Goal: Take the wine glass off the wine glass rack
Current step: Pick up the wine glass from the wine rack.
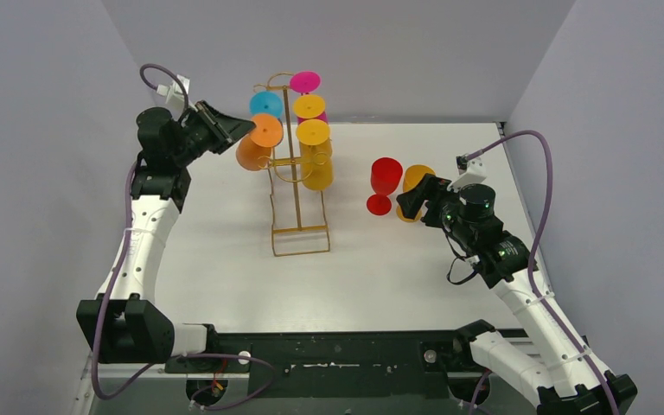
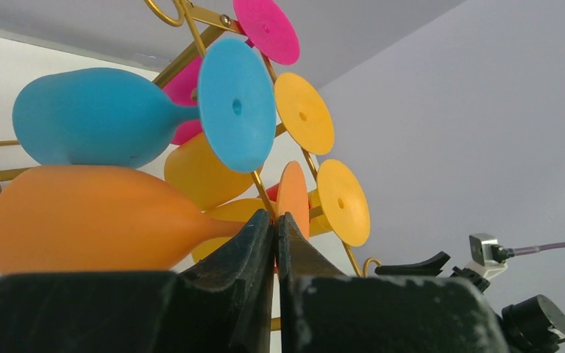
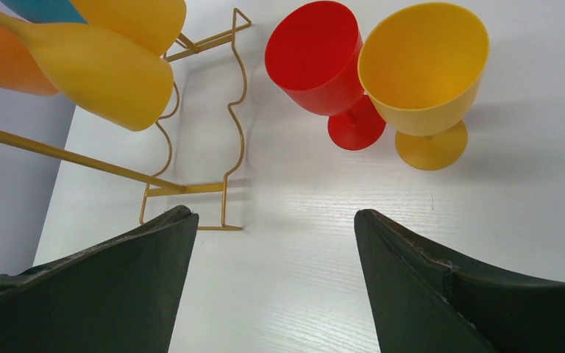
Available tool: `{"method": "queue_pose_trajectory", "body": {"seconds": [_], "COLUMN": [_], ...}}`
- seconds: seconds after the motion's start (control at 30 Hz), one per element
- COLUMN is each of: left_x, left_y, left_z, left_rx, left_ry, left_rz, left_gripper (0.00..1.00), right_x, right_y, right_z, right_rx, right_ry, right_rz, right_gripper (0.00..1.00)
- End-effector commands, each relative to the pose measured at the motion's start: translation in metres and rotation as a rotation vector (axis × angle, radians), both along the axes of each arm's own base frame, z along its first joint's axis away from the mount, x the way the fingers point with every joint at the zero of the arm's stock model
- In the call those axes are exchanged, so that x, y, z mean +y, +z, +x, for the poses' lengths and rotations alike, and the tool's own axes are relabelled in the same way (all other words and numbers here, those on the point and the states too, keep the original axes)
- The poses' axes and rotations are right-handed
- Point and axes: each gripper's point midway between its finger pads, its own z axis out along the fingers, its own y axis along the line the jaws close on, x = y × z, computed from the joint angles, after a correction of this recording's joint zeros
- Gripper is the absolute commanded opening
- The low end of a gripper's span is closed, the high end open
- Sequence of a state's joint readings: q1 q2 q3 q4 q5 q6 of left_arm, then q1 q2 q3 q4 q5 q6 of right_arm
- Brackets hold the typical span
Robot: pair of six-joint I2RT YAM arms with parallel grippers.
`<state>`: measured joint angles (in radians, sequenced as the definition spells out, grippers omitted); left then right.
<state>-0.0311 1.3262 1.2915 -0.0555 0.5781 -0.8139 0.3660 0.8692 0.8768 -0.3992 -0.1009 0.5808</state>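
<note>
The left pincer (image 2: 274, 224) is clamped on the stem of the orange wine glass (image 2: 88, 220). Its two fingers meet just under the foot, with only a sliver of orange showing between them. The glass hangs bowl-down on the left side of the wine glass rack (image 1: 298, 203), at the front of that row, with its foot resting over a gold hook arm.

The step in hand looks like drawing the glass out of its hook. Doing that well probably means:

- keeping the stem in line with the wire slot and sliding it along the arm toward the open end, away from the upright post
- lifting or tilting only once the foot is clear
- holding a firm grip and a slow, straight pull — the rack is a thin wire frame standing free on the table (image 1: 225, 259), and nothing steadies it

The blue wine glass (image 2: 110, 118) sits right against the orange bowl, so a crooked pull could drag it along. The pictures do not show where the hook opens.

From the pincer, the bowl runs off to one side of the fingers and the foot stands just beyond their tips.

The right pincer (image 3: 274, 215) is spread wide and holds nothing. It is high over the table, well apart from the rack — facing a red wine glass (image 3: 316, 59) and a yellow wine glass (image 3: 423, 66) that stand upright just beside each other.
</note>
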Motion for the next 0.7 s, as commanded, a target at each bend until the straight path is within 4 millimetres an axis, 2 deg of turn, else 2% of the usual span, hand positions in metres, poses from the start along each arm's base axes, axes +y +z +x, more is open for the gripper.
{"method": "queue_pose_trajectory", "body": {"seconds": [0.0, 0.07, 0.37, 0.53, 0.67], "left_x": [-0.002, 0.009, 0.013, 0.022, 0.033], "left_y": [0.034, 0.036, 0.045, 0.053, 0.053], "left_z": [-0.01, -0.009, -0.014, -0.016, -0.016], "left_rx": [-0.062, -0.056, -0.081, -0.11, -0.114], "left_ry": [-0.044, -0.026, -0.018, -0.006, 0.052], "left_rz": [-0.134, -0.17, -0.21, -0.258, -0.196], "left_gripper": [0.0, 0.0, 0.0, 0.0, 0.0], "right_x": [-0.003, -0.004, -0.006, -0.004, -0.004], "right_y": [0.015, 0.016, 0.015, 0.019, 0.021], "right_z": [0.006, 0.006, 0.004, 0.003, 0.002], "right_rx": [-0.048, -0.05, -0.052, -0.052, -0.054], "right_ry": [-0.02, -0.022, -0.025, -0.02, -0.019], "right_rz": [0.002, 0.002, -0.012, 0.008, 0.016], "right_gripper": [0.8, 0.8, 0.81, 0.81, 0.81]}}
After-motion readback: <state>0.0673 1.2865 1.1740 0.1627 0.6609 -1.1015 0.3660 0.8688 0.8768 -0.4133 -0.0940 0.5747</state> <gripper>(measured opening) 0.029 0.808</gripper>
